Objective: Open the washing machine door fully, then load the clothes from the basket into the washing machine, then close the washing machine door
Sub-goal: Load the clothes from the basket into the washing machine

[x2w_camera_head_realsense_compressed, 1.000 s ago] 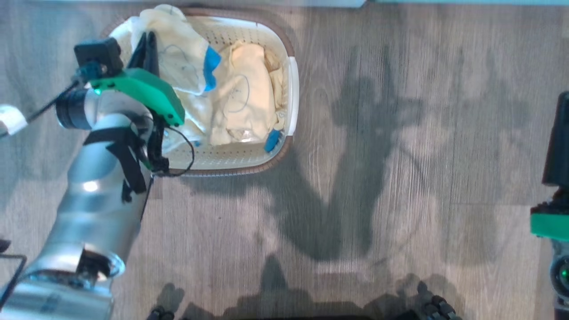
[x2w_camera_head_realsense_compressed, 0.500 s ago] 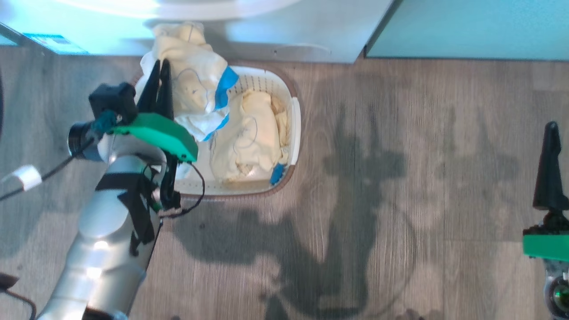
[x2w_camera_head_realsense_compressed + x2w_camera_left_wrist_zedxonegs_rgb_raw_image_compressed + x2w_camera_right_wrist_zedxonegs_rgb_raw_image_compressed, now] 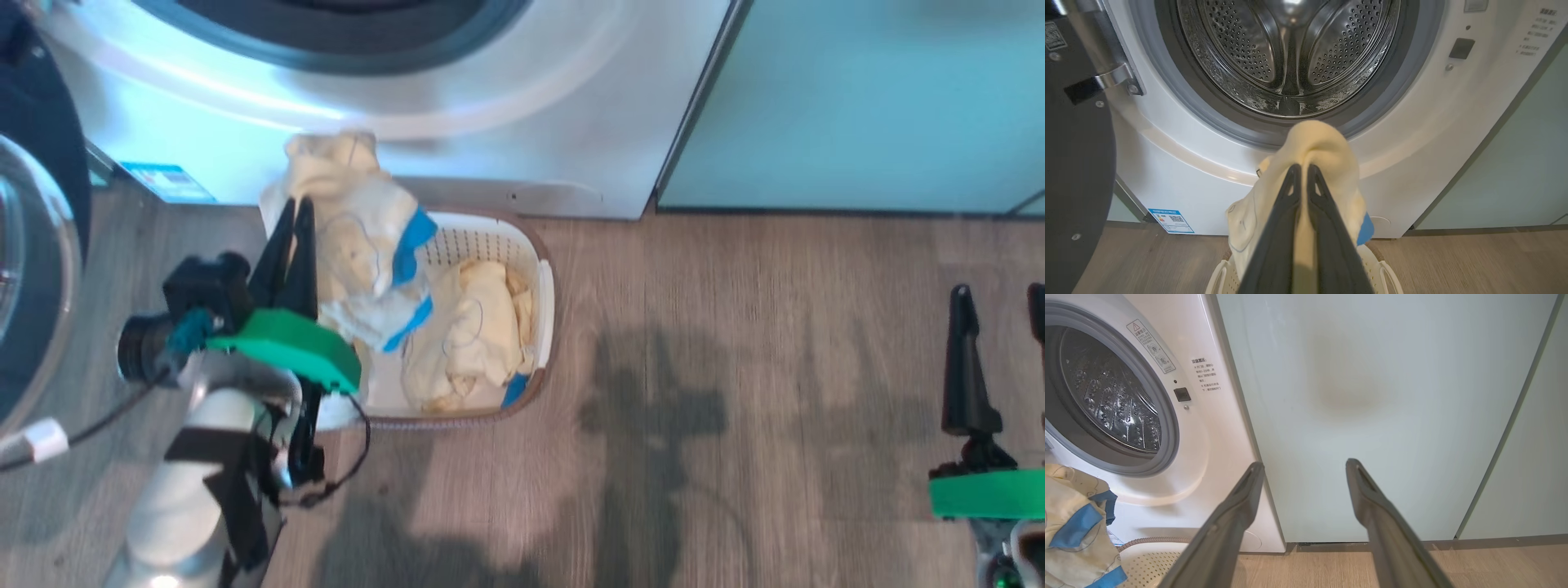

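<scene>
My left gripper (image 3: 292, 208) (image 3: 1303, 168) is shut on a pale-yellow garment with blue trim (image 3: 359, 237) (image 3: 1318, 147), lifted above the white basket (image 3: 545, 304). More of the clothes (image 3: 473, 335) lie inside the basket. The washing machine (image 3: 457, 114) (image 3: 1180, 163) stands just behind, its steel drum (image 3: 1290, 53) (image 3: 1110, 400) open to view. The washing machine door (image 3: 33, 245) (image 3: 1073, 171) is swung wide at the left. My right gripper (image 3: 1000, 298) (image 3: 1304, 465) stands open and empty, far right, facing a pale-green cabinet. The held garment (image 3: 1073, 526) also hangs at the right wrist view's lower left.
Pale-green cabinet doors (image 3: 857, 106) (image 3: 1380, 408) stand right of the machine. Wood-look floor (image 3: 735, 367) spreads between the basket and my right arm. A blue label sticker (image 3: 167, 181) (image 3: 1171, 220) sits low on the machine's front.
The head camera has tilted up, bringing the machine's opening and door into view. My left gripper has lifted the garment up out of the basket toward the machine.
</scene>
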